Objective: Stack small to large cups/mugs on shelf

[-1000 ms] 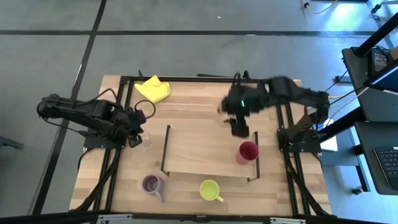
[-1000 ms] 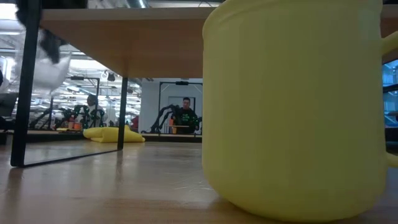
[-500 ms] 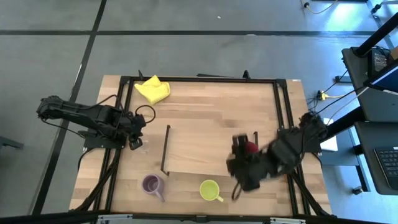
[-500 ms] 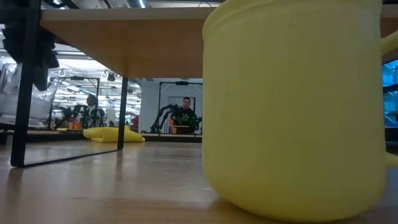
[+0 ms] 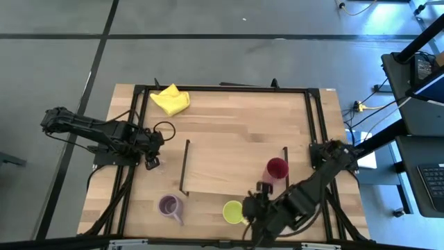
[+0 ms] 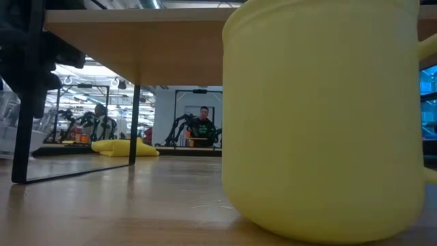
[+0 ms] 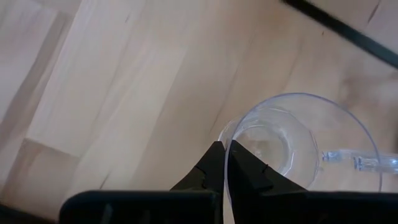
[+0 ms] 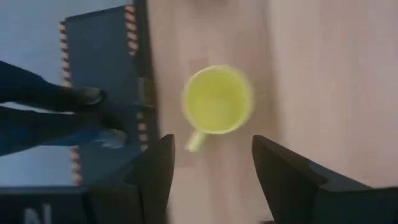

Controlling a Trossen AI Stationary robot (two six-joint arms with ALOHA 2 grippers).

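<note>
The shelf (image 5: 229,149) is a light-wood board on black end frames at mid-table. The red cup (image 5: 276,169) stands on its right end. The yellow-green mug (image 5: 234,212) and the purple mug (image 5: 168,205) stand on the table near the front edge. My right gripper (image 8: 211,180) is open above the yellow-green mug (image 8: 217,99), whose handle (image 8: 194,140) points toward the fingers; in the high view it (image 5: 254,207) is just right of the mug. My left gripper (image 5: 151,162), left of the shelf, is shut on the clear glass (image 7: 298,143). My left gripper pinches the clear glass's rim (image 7: 225,146), on the side nearest the gripper. One finger (image 7: 245,168) is inside the glass and one (image 7: 211,165) outside. The glass's mouth faces the wrist camera. Whether its base rests on the table I cannot tell.
A yellow cloth (image 5: 171,99) lies at the far left of the table. In the low view the yellow-green mug (image 6: 321,116) fills the right side under the shelf board (image 6: 136,34). A person's legs (image 8: 37,106) stand on a floor mat beyond the near edge.
My right gripper has swung from over the shelf's far right corner, past the red cup, toward the table's near edge, and now hovers open by the yellow-green mug. My left gripper has come down a little with the clear glass.
</note>
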